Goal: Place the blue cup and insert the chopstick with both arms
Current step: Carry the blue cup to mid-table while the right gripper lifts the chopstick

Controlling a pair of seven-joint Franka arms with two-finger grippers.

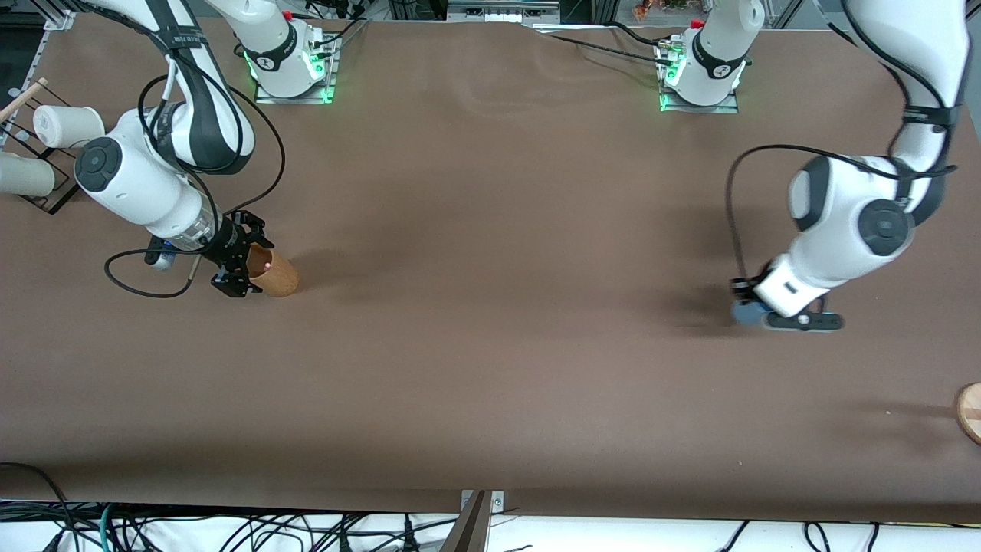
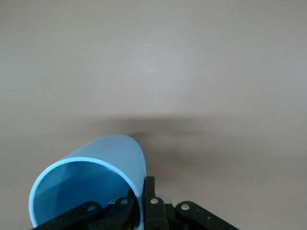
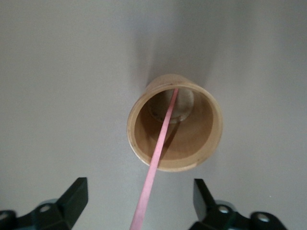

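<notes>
The light-blue cup is tipped with its mouth toward the left wrist camera. My left gripper is shut on its rim, one finger inside and one outside. From the front only a bit of the blue cup shows under the left hand, low over the table at the left arm's end. A pink chopstick leans in a tan wooden cup. My right gripper is open, a finger on either side of the stick and touching nothing. From the front, the right gripper is next to the tan cup.
White cups lie on a black rack at the right arm's end of the table, with a wooden stick above them. A round wooden disc sits at the table's edge at the left arm's end, nearer the front camera.
</notes>
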